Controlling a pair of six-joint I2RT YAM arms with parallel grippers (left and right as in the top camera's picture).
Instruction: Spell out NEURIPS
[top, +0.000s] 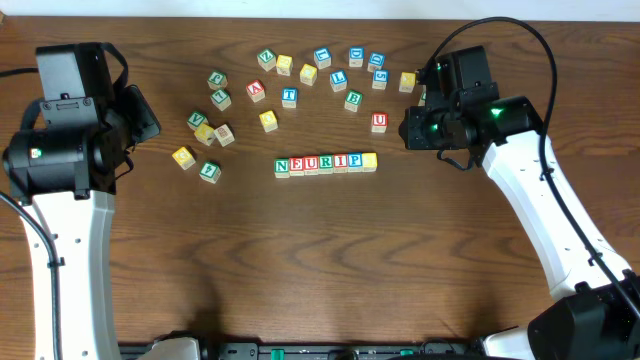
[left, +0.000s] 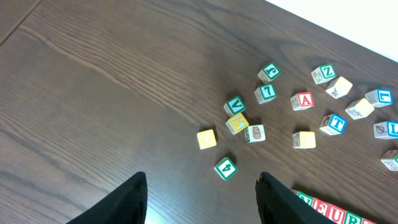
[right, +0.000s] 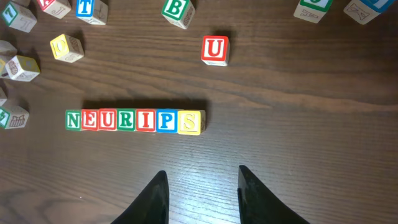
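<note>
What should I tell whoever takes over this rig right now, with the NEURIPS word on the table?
Left end effector: open, empty, touching nothing.
Right end effector: open, empty, apart from the row.
Things: N, E, U, R, I, P, S stand side by side in one row mid-table, with the yellow S at its right end.
Done: the word reads complete.
Left: nothing to place; probably just pull both arms clear.

The left gripper (left: 200, 183) hangs well to the left of the NEURIPS row (right: 134, 120), jaws apart and empty. The right gripper (right: 202, 177) hovers near the row's right end, jaws parted with nothing between them.
</note>
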